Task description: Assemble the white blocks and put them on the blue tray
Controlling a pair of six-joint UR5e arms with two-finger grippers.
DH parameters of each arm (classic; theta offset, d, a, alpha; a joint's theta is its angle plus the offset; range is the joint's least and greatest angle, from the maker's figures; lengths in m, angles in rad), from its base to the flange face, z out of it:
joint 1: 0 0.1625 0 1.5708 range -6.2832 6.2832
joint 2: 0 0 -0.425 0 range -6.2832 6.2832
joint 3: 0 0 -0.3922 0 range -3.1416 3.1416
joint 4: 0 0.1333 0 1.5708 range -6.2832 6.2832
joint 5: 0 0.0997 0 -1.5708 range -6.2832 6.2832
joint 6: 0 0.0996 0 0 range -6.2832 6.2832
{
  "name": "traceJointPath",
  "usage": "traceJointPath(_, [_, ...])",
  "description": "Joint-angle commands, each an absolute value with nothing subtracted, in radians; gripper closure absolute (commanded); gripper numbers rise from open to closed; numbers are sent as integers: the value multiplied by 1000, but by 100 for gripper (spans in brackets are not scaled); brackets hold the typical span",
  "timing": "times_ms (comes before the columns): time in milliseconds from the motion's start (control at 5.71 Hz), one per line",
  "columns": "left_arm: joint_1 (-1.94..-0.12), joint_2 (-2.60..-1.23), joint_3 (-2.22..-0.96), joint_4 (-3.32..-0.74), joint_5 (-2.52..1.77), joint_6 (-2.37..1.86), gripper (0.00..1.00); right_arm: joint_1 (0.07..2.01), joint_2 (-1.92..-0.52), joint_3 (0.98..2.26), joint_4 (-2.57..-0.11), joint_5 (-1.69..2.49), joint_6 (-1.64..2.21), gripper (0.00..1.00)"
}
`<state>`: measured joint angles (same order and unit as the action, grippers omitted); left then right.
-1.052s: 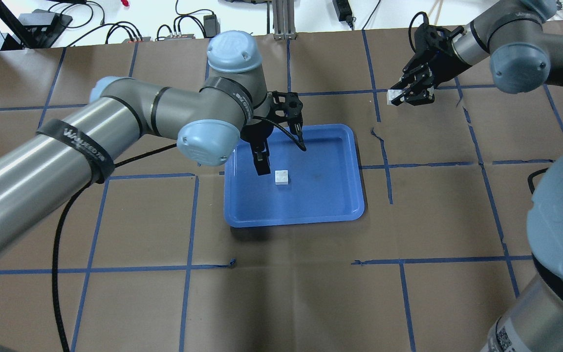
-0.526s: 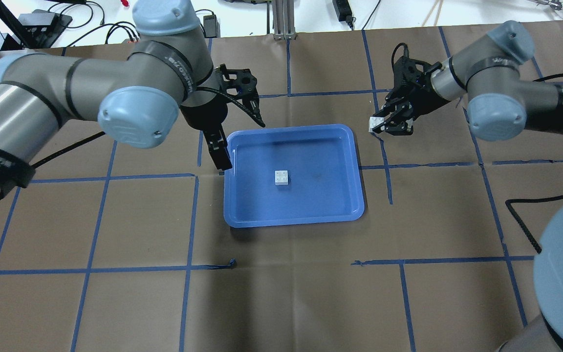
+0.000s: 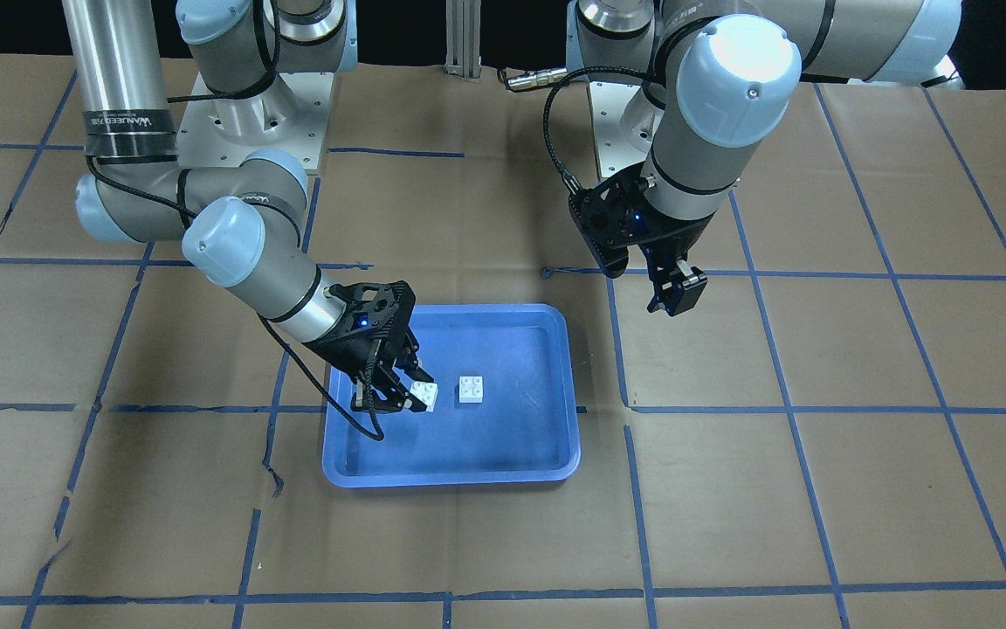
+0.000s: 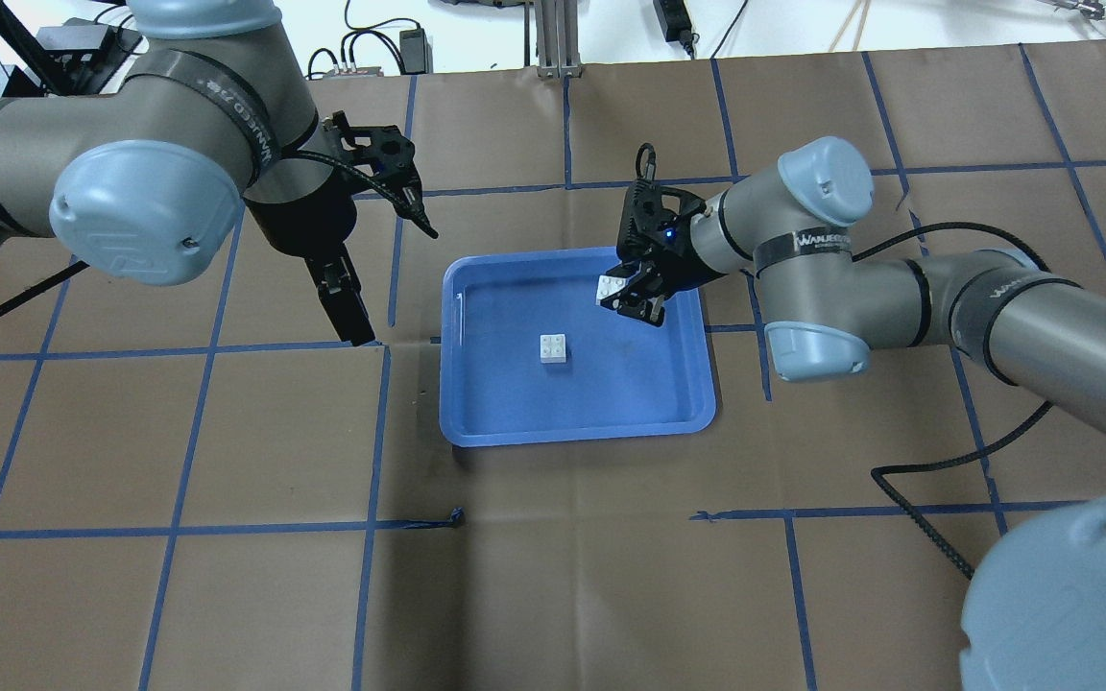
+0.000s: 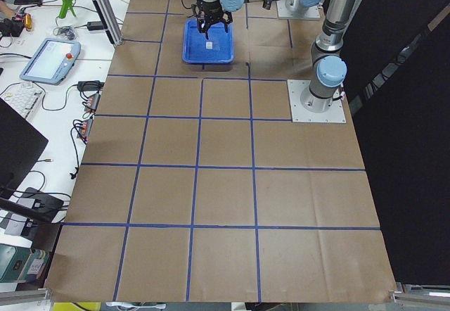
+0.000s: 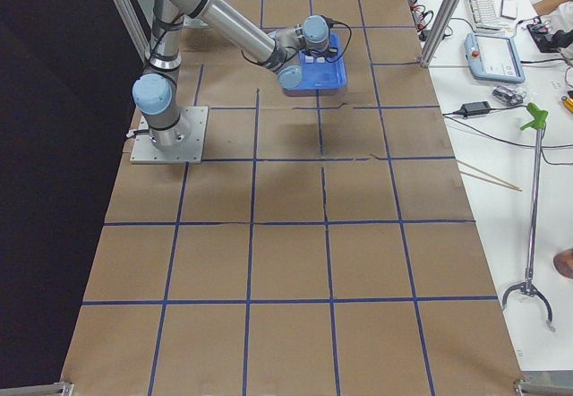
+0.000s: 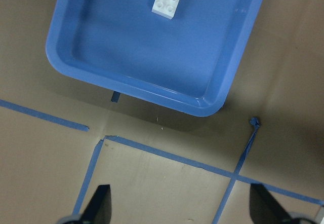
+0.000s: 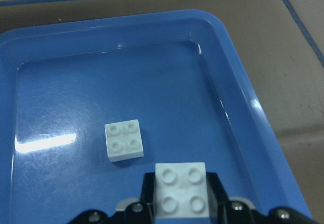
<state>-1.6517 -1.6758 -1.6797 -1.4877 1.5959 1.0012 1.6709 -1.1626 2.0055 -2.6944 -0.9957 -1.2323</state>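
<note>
The blue tray (image 4: 630,384) lies mid-table. One white block (image 4: 554,348) lies studs up on its floor, also seen in the front view (image 3: 471,388) and the left wrist view (image 7: 165,2). My right gripper (image 4: 625,297) is shut on the second white block (image 4: 610,288) and holds it studs up above the tray's far right part, a short way from the lying block (image 8: 123,140). The held block (image 8: 180,189) sits between the fingers in the right wrist view. My left gripper (image 4: 385,274) is open and empty, above the table left of the tray.
Brown paper with a blue tape grid (image 4: 371,432) covers the table. A black cable (image 4: 927,480) from the right arm loops over the table's right side. Cables and power bricks (image 4: 361,58) lie beyond the far edge.
My right gripper has carried its white block left from beyond the tray to above the tray's far right part. My left gripper, open, has drawn back left off the tray.
</note>
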Motion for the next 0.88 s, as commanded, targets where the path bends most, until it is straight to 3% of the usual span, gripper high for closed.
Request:
traceJointPath(0, [-1602, -1671, -1680, -1486, 1595, 804, 4, 1697, -1088, 2029, -2819, -1002, -1233, 71])
traceJointPath(701, [-1580, -1615, -1652, -1474, 1597, 217, 4, 1701, -1075, 2046, -2824, -1000, -1227, 71])
